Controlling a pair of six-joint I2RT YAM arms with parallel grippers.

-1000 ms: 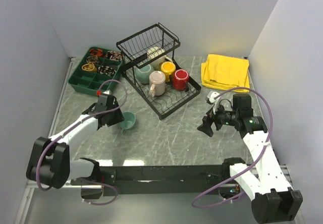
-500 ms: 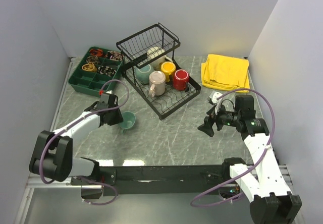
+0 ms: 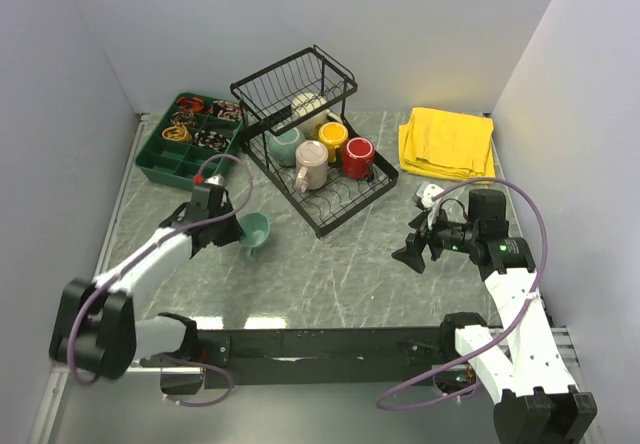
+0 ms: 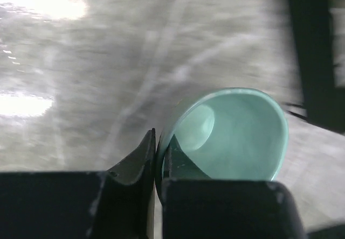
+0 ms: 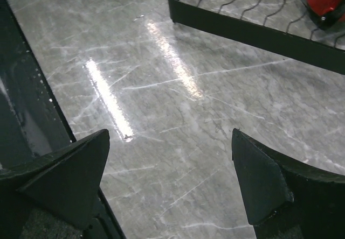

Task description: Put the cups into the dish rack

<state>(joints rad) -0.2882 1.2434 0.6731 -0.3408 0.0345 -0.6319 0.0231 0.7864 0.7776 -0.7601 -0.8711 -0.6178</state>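
Note:
My left gripper (image 3: pixel 243 232) is shut on the rim of the small teal mug (image 3: pixel 257 231), one finger inside and one outside, just left of the black dish rack (image 3: pixel 348 204). The wrist view shows the teal mug (image 4: pixel 237 136) tilted, its mouth facing the camera. The rack's flat tray holds the grey-green mug (image 3: pixel 284 145), pale pink mug (image 3: pixel 311 163), yellow mug (image 3: pixel 332 140) and red mug (image 3: pixel 358 157). The cream mug (image 3: pixel 307 105) sits under the raised basket end. My right gripper (image 3: pixel 412 254) is open and empty over the table right of the rack. The rack's edge (image 5: pixel 253 32) shows in the right wrist view.
A green compartment tray (image 3: pixel 160 164) with small items stands at the back left. A folded yellow cloth (image 3: pixel 447 142) lies at the back right. A small white part sits on the right arm. Walls close the table on three sides.
My left gripper has lifted the teal mug and carried it a little up and right, toward the rack. The right arm has barely moved.

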